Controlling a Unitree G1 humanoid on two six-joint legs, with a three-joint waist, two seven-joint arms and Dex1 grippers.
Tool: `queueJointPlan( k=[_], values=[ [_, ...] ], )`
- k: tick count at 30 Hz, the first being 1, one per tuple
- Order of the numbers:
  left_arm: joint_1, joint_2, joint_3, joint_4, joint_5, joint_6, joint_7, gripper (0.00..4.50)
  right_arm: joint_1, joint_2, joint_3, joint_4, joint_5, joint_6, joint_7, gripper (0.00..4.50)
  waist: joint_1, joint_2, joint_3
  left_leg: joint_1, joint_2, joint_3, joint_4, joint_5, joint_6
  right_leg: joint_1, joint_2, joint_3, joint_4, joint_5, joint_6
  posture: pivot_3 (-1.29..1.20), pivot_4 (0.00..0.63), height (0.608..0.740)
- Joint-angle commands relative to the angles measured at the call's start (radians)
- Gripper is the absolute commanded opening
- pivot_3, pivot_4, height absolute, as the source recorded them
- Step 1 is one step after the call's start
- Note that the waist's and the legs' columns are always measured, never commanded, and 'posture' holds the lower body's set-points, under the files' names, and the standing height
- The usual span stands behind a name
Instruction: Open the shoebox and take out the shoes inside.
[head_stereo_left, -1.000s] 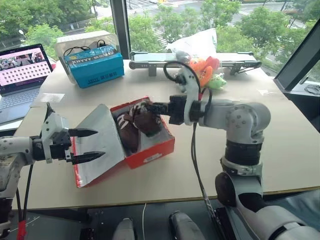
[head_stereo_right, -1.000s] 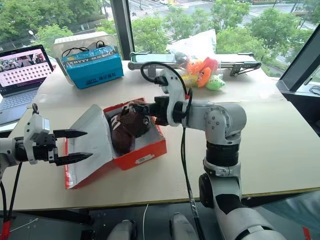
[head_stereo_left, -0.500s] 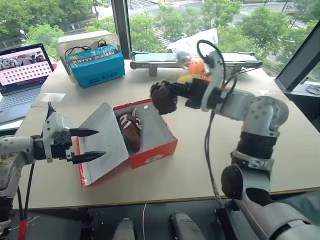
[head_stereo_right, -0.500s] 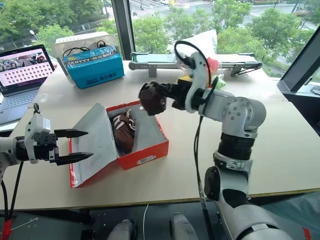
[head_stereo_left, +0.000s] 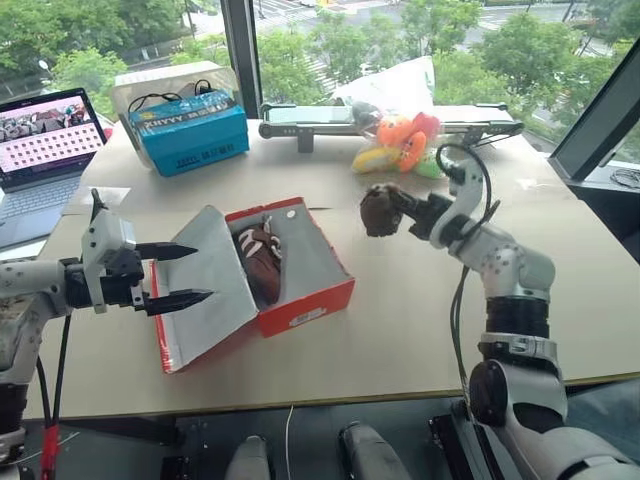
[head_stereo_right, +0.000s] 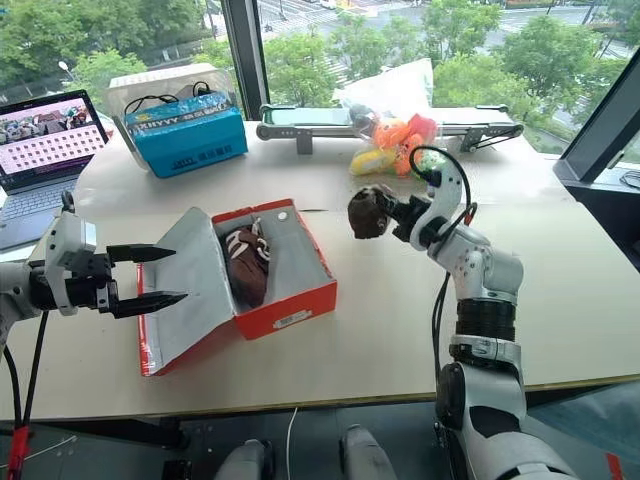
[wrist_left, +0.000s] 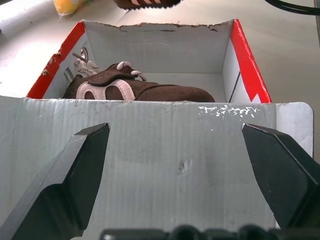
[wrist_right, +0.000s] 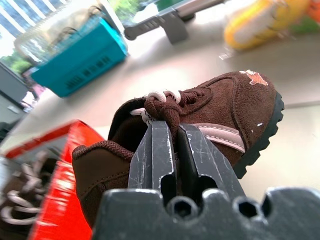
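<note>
The red shoebox sits open on the table, with its lid folded back. One brown shoe lies inside. The right gripper holds the other brown shoe up in the air, beside the box. The left gripper has its two fingers spread apart by the lid.

From my seat, the shoe in the box is not hidden by the raised lid, so I can see its toe end. The laptop at far left is cut by the edge, its screen too small to read. I can't make out the lettering on the blue box. In the right wrist view, the far things are blurred.
</note>
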Motion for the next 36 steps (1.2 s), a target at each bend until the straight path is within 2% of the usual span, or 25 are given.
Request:
queueJointPlan(
  k=[1, 4, 6, 7, 14, 22, 26, 27, 29, 30, 31, 33, 36],
  values=[
    [-0.002, 0.013, 0.033, -0.026, -0.011, -0.004, 0.005, 4.5, 0.002, -0.032, 0.039, 0.026, -0.038, -0.072, 0.03, 0.03, -0.002, 0.0, 0.0, 0.0, 0.0, 0.0, 0.0, 0.0, 0.0, 0.0, 0.0, 0.0, 0.0, 0.0, 0.0, 0.0, 0.15, 0.74],
    [0.002, 0.014, 0.035, -0.029, -0.012, -0.005, 0.007, 4.5, 0.011, -0.044, 0.066, 0.06, -0.066, -0.074, 0.021, 0.03, -0.004, 0.0, 0.0, 0.0, 0.0, 0.0, 0.0, 0.0, 0.0, 0.0, 0.0, 0.0, 0.0, 0.0, 0.0, 0.0, 0.15, 0.74],
    [0.004, 0.013, 0.037, -0.03, -0.013, -0.005, 0.007, 4.5, 0.011, -0.045, 0.062, 0.065, -0.062, -0.072, 0.017, 0.81, -0.004, 0.0, 0.0, 0.001, 0.0, 0.0, 0.001, 0.0, 0.0, 0.001, 0.0, 0.0, 0.0, 0.001, 0.0, 0.0, 0.15, 0.74],
    [0.004, 0.013, 0.037, -0.03, -0.013, -0.005, 0.007, 4.5, 0.013, -0.048, 0.065, 0.054, -0.06, -0.067, 0.019, 0.99, -0.003, 0.0, 0.0, 0.001, 0.0, 0.0, 0.001, 0.0, 0.0, 0.002, 0.0, 0.0, 0.0, 0.001, 0.001, 0.0, 0.15, 0.74],
    [0.001, 0.011, 0.032, -0.023, -0.011, -0.01, 0.004, 4.5, 0.01, -0.102, 0.118, -0.091, -0.084, -0.052, 0.028, 3.44, 0.0, 0.002, 0.002, 0.002, 0.0, 0.0, 0.002, 0.003, 0.001, 0.002, 0.0, 0.001, 0.0, 0.003, 0.002, 0.0, 0.15, 0.74],
    [-0.009, 0.01, 0.021, -0.012, -0.008, -0.013, -0.004, 4.5, -0.02, -0.225, 0.181, -0.393, -0.055, 0.096, 0.065, 3.44, 0.002, 0.004, 0.002, 0.001, 0.0, 0.0, 0.002, 0.003, 0.001, 0.002, 0.0, 0.001, 0.0, 0.003, 0.002, 0.0, 0.15, 0.74],
    [-0.018, 0.007, 0.013, -0.002, -0.004, -0.017, -0.009, 4.5, -0.116, -0.167, 0.224, -0.533, 0.058, 0.245, 0.097, 3.44, -0.004, 0.006, 0.004, 0.002, 0.0, 0.0, 0.002, 0.003, 0.001, 0.002, 0.001, 0.001, 0.0, 0.003, 0.002, 0.0, 0.15, 0.74],
    [-0.021, 0.006, 0.009, -0.001, -0.003, -0.018, -0.011, 4.5, -0.14, -0.142, 0.245, -0.537, 0.069, 0.272, 0.093, 3.44, -0.009, 0.006, 0.004, 0.002, 0.0, 0.0, 0.002, 0.003, 0.001, 0.001, 0.001, 0.001, 0.0, 0.003, 0.002, 0.0, 0.15, 0.74],
    [-0.024, 0.001, 0.001, 0.0, 0.0, -0.021, -0.011, 4.5, -0.192, -0.065, 0.296, -0.479, 0.063, 0.293, 0.081, 3.93, -0.011, 0.006, 0.004, 0.003, 0.002, 0.0, 0.002, 0.004, 0.002, 0.002, 0.003, 0.001, 0.001, 0.003, 0.002, 0.0, 0.15, 0.74],
    [-0.025, -0.001, -0.002, 0.0, -0.001, -0.021, -0.011, 4.5, -0.206, -0.035, 0.321, -0.453, 0.06, 0.295, 0.084, 4.04, -0.012, 0.006, 0.004, 0.004, 0.002, -0.001, 0.002, 0.004, 0.002, 0.002, 0.003, 0.001, 0.002, 0.003, 0.002, 0.0, 0.15, 0.74],
    [-0.026, -0.002, -0.005, -0.001, -0.001, -0.02, -0.009, 4.5, -0.213, -0.019, 0.335, -0.436, 0.058, 0.296, 0.088, 4.42, -0.012, 0.006, 0.004, 0.006, 0.002, -0.001, 0.002, 0.004, 0.002, 0.005, 0.003, 0.001, 0.002, 0.003, 0.002, 0.0, 0.15, 0.74],
    [-0.026, -0.003, -0.008, -0.003, -0.002, -0.02, -0.007, 4.5, -0.22, -0.007, 0.408, -0.409, 0.033, 0.284, 0.122, 4.47, -0.009, 0.006, 0.004, 0.007, 0.002, -0.001, 0.002, 0.004, 0.002, 0.008, 0.003, 0.001, 0.0, 0.002, 0.004, 0.0, 0.15, 0.74],
    [-0.018, -0.003, -0.006, -0.005, -0.003, -0.022, -0.008, 4.5, -0.234, 0.021, 0.516, -0.265, 0.007, 0.248, 0.221, 4.47, 0.001, 0.006, 0.004, 0.007, 0.001, 0.0, 0.003, 0.004, 0.002, 0.009, 0.001, 0.0, -0.001, 0.002, 0.004, 0.0, 0.15, 0.74]
  ],
)
